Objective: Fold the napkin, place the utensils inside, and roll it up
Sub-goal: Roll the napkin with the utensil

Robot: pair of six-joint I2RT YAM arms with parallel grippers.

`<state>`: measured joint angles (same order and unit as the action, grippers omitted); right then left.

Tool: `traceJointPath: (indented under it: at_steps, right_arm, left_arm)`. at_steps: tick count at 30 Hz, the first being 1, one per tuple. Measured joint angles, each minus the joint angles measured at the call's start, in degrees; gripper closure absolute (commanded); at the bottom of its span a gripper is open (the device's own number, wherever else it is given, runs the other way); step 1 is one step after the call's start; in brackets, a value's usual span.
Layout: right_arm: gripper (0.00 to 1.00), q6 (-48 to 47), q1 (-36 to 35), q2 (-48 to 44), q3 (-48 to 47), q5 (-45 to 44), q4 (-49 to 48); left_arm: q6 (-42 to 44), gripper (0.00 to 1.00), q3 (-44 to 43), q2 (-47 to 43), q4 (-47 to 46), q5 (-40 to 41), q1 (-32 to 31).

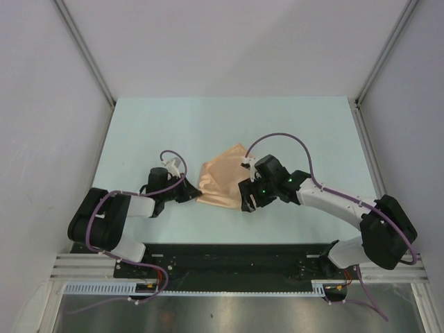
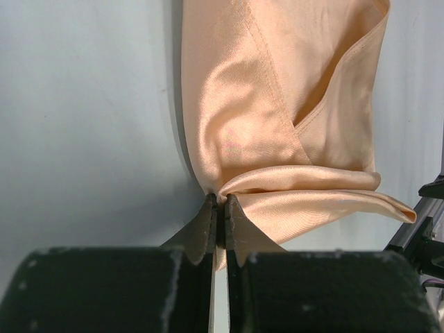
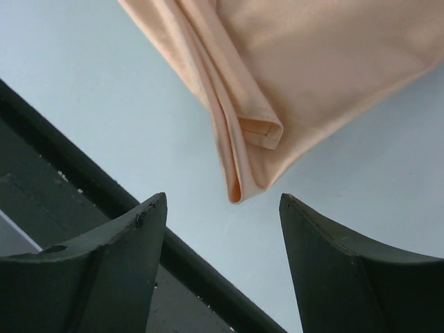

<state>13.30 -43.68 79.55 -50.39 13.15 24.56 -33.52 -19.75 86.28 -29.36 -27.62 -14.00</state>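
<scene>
Napkin [image 1: 223, 182] [image 2: 277, 104] [image 3: 312, 69]: peach-orange, shiny cloth, folded over itself in several layers, lying flat near the middle of the table [image 1: 152, 132] [image 2: 83, 104] [image 3: 104, 83]. From above it reads as a rough wedge, with one point toward the table's far side and its broad part toward the near edge. Soft creases and a stitched hem show along the folds.

Left jaws: pressed fully together, fingertips [image 2: 208, 229] [image 1: 194, 195] low at the table surface left of its middle, pinching the napkin's near-left corner. The cloth bunches into a small pleat where it enters the grip.

Right jaws: spread wide, holding nothing. Fingertips [image 3: 139, 229] [image 1: 248, 203] hang above the table right of its middle. The napkin's near-right folded corner shows in the gap between them, just beyond the tips and clear of both fingers.

Black base rail [image 3: 83, 159] [image 1: 229, 253]: runs along the table's near edge and crosses the right wrist view on a slant.
</scene>
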Motion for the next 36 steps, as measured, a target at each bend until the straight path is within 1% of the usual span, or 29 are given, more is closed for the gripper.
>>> traceJointPath:
  at_steps: [4, 5, 12, 13, 16, 21, 22, 24, 32, 34, 36]
  right_arm:
    - [0.35, 0.02, -0.04, 1.36, 0.00, -2.12, -0.83]
    - [0.39, 0.00, -0.04, 1.90, 0.00, -2.43, -1.01]
    - [0.57, -0.55, -0.02, 5.70, -0.07, -3.28, -1.29]
    - [0.61, -0.79, 0.00, 5.95, -0.11, -3.26, -1.33]
    - [0.70, -1.09, 0.31, 6.54, -0.33, -3.28, -1.38]
    - [0.77, -1.29, 1.57, 7.72, -1.16, -3.26, -1.57]
    - [0.80, -1.31, 1.95, 8.04, -1.29, -3.26, -1.68]
    - [0.82, -1.31, 2.67, 8.98, -1.68, -3.23, -1.77]
    - [0.83, -1.31, 4.31, 14.23, -2.86, -2.84, -2.16]
    - [0.81, -1.31, 4.44, 14.53, -3.28, -2.80, -1.88]
    - [0.76, -1.31, 4.42, 14.97, -3.67, -3.02, -1.49]
  left_arm:
    - [-0.02, 1.00, 0.00, 0.00, 0.00, 0.02, 0.00]
    - [0.00, 1.00, 0.00, 0.00, 0.00, 0.02, 0.00]
    - [-0.02, 1.00, 0.00, 0.00, 0.00, 0.02, 0.00]
    - [0.00, 1.00, 0.00, 0.00, 0.00, 0.02, 0.00]
    - [-0.02, 1.00, 0.00, 0.00, 0.00, 0.00, 0.00]
    - [-0.02, 1.00, 0.00, 0.00, 0.02, 0.02, 0.00]
    - [-0.02, 1.00, 0.00, 0.00, 0.02, 0.02, 0.00]
    - [-0.02, 1.00, 0.00, 0.00, 0.02, 0.02, 0.00]
    - [-0.02, 1.00, -0.15, 0.09, 0.15, 0.00, 0.00]
    - [-0.02, 1.00, -0.22, 0.11, 0.24, -0.04, 0.00]
    - [-0.02, 1.00, -0.22, 0.11, 0.26, -0.04, 0.00]
